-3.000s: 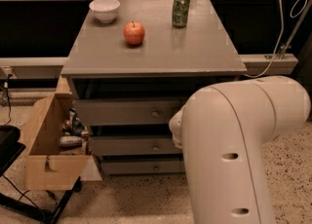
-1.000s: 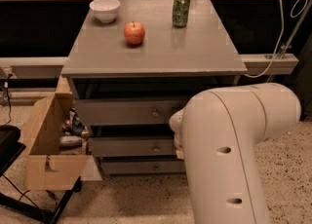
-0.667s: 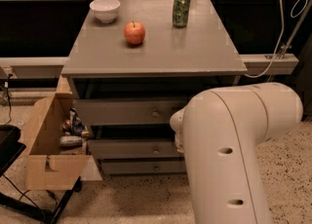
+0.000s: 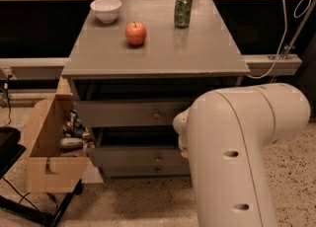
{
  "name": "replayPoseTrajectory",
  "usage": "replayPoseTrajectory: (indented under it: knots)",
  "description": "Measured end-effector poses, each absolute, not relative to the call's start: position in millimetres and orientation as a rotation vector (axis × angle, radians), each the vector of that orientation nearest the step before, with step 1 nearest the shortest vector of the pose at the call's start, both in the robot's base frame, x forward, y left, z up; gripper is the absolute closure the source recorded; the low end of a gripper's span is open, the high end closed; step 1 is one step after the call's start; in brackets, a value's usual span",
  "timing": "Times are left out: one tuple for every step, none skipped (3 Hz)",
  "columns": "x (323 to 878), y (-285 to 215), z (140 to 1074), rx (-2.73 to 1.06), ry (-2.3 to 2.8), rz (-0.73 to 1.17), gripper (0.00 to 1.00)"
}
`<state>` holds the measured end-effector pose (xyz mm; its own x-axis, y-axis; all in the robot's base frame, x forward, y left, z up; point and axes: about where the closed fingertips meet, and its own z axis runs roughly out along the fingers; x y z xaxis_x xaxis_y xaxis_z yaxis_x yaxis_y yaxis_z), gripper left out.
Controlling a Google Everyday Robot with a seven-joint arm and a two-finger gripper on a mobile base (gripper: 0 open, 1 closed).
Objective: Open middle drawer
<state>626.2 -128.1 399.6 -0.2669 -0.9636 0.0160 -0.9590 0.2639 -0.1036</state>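
arm [image 4: 237,152] has sunk slightly, filling the lower right over speckled floor [image 4: 296,171]. grey cabinet top [image 4: 197,48] bears bowl [image 4: 105,10], apple [image 4: 136,33], can [image 4: 182,10]. box [image 4: 44,157] stands left. middle drawer [image 4: 128,155] lies under the top drawer [image 4: 123,113], right end hidden. gripper [image 4: 180,132] is at the drawer fronts, mostly hidden; grip cannot be told.

hand: hidden behind arm [image 4: 237,142] | middle drawer [image 4: 128,156] right blocked | cardboard box [image 4: 42,147] left
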Motion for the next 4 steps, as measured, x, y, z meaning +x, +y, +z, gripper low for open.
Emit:
replayPoseTrajectory:
  knots:
    - [613.3, -130.9, 411.3, -1.856, 2.483, -0.149, 0.84]
    - [613.2, -130.9, 410.4, -1.856, 2.484, -0.149, 0.6]
    - [612.0, -131.3, 408.8, -1.858, 2.486, -0.148, 0.37]
    - [610.3, -131.8, 406.7, -1.861, 2.489, -0.145, 0.06]
